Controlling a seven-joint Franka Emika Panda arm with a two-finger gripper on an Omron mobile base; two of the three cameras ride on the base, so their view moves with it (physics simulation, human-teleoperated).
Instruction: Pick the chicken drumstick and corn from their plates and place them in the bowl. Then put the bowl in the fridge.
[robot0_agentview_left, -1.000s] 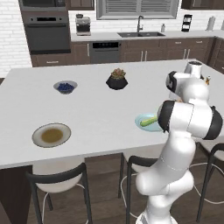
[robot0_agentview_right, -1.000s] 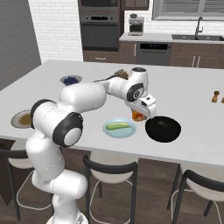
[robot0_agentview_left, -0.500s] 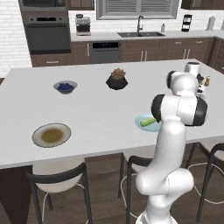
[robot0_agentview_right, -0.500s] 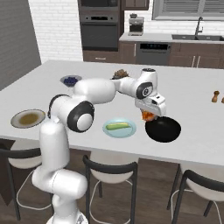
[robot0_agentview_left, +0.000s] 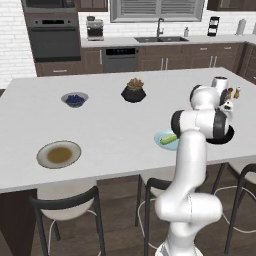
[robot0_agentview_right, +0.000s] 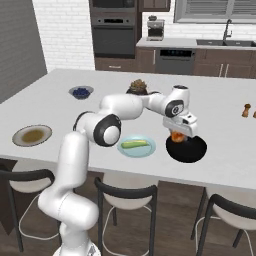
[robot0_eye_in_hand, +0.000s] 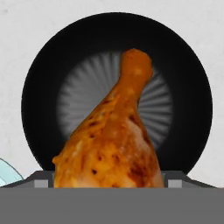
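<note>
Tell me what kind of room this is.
A rendered home kitchen, it seems: a built-in oven in dark cabinets, a sink with a tap under a window, and a white island counter with stools.

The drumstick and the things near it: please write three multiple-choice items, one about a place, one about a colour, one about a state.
1. Where is the chicken drumstick?
A. On the brown-centred plate
B. Held above the black bowl
C. Beside the blueberries

2. What colour is the plate under the corn?
A. Light blue
B. Red
C. Black

3. What is the state of the black bowl?
A. Holding the corn
B. Upside down
C. Upright, with nothing lying in it

Answers:
1 B: the hand view shows the drumstick in the jaws of the gripper, with the bowl's ribbed inside behind it.
2 A: the light blue plate carries the cob.
3 C: the bowl's inside is bare, and the corn lies on its plate.
</note>
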